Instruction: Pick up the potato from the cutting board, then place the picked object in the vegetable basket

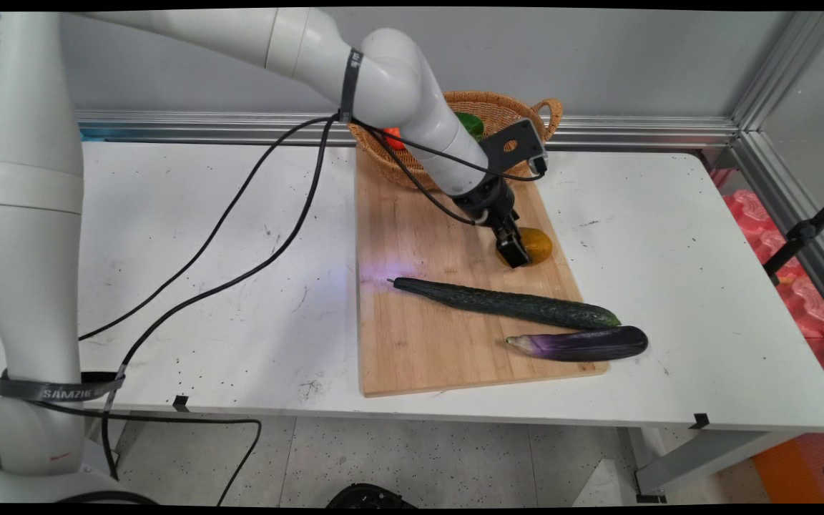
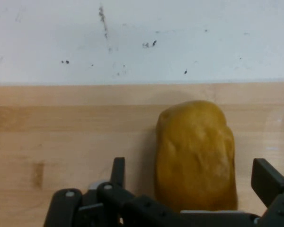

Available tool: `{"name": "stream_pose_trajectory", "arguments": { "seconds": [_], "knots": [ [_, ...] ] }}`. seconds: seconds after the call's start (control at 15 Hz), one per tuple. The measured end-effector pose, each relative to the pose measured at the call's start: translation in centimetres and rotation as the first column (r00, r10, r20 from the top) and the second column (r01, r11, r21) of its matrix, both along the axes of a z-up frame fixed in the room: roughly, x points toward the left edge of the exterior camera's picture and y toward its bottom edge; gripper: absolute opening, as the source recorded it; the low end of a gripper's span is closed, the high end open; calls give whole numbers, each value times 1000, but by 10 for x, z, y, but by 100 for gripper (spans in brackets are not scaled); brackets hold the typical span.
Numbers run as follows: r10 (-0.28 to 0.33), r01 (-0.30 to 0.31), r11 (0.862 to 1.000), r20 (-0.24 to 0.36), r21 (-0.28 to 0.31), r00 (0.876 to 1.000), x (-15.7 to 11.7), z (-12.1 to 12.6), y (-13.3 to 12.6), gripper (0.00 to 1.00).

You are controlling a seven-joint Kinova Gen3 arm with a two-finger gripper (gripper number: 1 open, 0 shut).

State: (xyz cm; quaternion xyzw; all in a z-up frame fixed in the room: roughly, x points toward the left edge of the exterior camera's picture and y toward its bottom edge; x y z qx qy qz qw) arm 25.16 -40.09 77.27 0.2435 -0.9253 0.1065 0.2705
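Bench (image 1: 669, 236): white, scuffed, wall behind it.

Board (image 1: 412, 336): bamboo, lying lengthwise from the far side toward the near edge. Everything below sits on it or touches it.

Basket (image 1: 505, 104): wicker, at the board's far end and partly hidden by the arm. A green item (image 1: 471, 123) and an orange item (image 1: 394, 137) show inside it; I cannot tell what they are.

Cucumber (image 1: 505, 304): long and dark green, lying slantwise across the board's middle.

Eggplant (image 1: 584, 343): purple, just beside the cucumber on the near side. Its rounded end hangs over the board's right edge.

Potato (image 1: 539, 244): yellow-brown lump near the board's right edge, between basket and cucumber and apart from both.

Hand (image 1: 514, 250): down low at the potato, tilted in from the upper left. In the hand view the hand (image 2: 189, 165) stands wide, with the potato (image 2: 196, 151) between its fingers (image 2: 118, 170). Bare board shows on the left side and a narrower gap on the right, so neither finger touches the potato. Nothing is gripped.
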Motion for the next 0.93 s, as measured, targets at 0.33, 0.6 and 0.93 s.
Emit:
{"name": "stream_pose_trajectory", "arguments": {
  "seconds": [0.33, 0.6, 0.93],
  "knots": [
    [16, -16, 1000, -22, -2, 1000, -2, -10, -2, 100],
    [20, -19, 1000, -40, 3, 999, -5, -14, -3, 0],
    [23, -22, 1000, -61, 12, 998, -4, -10, -6, 0]
  ]
}}
